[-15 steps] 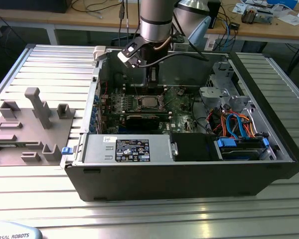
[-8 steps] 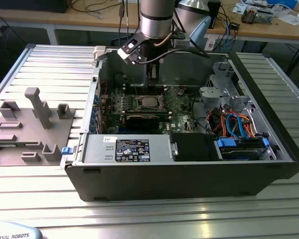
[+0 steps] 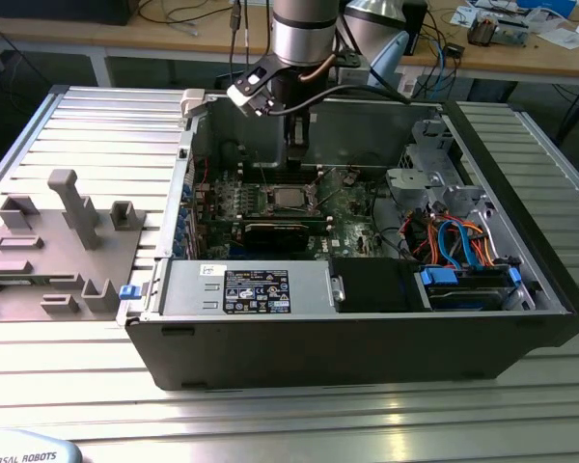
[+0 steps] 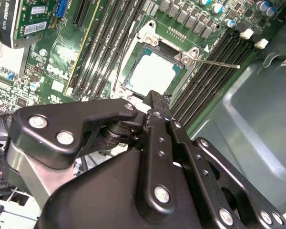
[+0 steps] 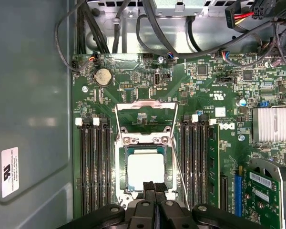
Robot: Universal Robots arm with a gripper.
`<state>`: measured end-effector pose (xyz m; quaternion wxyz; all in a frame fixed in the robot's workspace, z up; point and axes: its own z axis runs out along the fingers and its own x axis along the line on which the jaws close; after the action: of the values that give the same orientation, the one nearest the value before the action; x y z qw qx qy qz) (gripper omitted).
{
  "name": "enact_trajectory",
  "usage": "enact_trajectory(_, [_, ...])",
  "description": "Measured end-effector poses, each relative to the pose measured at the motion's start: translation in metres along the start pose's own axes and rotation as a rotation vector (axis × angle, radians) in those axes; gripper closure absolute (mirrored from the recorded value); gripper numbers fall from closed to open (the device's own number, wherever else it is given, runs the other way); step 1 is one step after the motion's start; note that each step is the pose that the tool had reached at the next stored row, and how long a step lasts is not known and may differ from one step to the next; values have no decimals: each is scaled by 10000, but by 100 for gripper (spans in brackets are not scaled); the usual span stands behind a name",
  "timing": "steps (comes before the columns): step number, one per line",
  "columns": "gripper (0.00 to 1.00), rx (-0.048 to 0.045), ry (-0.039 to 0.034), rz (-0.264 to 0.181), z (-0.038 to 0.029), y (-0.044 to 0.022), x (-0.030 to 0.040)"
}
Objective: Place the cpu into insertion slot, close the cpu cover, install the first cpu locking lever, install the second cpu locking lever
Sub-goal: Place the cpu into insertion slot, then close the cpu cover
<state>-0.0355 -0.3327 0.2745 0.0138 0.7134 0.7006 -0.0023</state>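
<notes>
Ribbed bench (image 3: 96,125), open case (image 3: 367,338), arm reaching down inside over the board (image 5: 214,86).

Cpu (image 5: 145,169) lies flat in the slot (image 5: 122,164), its pale top showing in both wrist views, so the first step looks done. Cover (image 5: 145,103) stands flipped back on its hinge at the slot's far edge, clear of the chip. A lever (image 4: 219,63) juts out free beside the socket, unlatched. Judging by that, closing the cover is the step in hand. Gripper (image 5: 155,187) hangs over the slot's near edge, opposite the cover, its fingertips pressed together with nothing between them. Closing would call for reaching across the chip to the raised frame and tipping it down flat, without nudging the cpu and with the levers out of its path.
</notes>
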Motion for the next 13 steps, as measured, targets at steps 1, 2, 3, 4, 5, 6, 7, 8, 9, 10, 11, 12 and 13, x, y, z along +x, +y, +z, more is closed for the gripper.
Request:
enact_trajectory(1, [89, 2, -3, 0, -2, 0, 0])
enact_trajectory(2, [89, 2, -3, 0, -2, 0, 0])
enact_trajectory(3, [89, 1, -2, 0, -2, 0, 0])
enact_trajectory(4, [89, 1, -3, 0, -3, 0, 0])
enact_trajectory(5, [89, 2, -4, 0, -4, 0, -1])
enact_trajectory(6, [89, 2, -4, 0, -4, 0, 0])
enact_trajectory(7, [89, 2, -3, -1, -5, 0, 0])
enact_trajectory(8, [89, 2, -3, 0, -6, 0, 0])
enact_trajectory(9, [89, 1, -3, 0, -6, 0, 0])
enact_trajectory(10, [89, 1, -3, 0, -6, 0, 0])
enact_trajectory(11, [89, 2, -3, 0, -7, 0, 0])
enact_trajectory(12, [89, 2, -4, 0, -7, 0, 0])
enact_trajectory(13, [89, 1, -4, -1, -7, 2, -1])
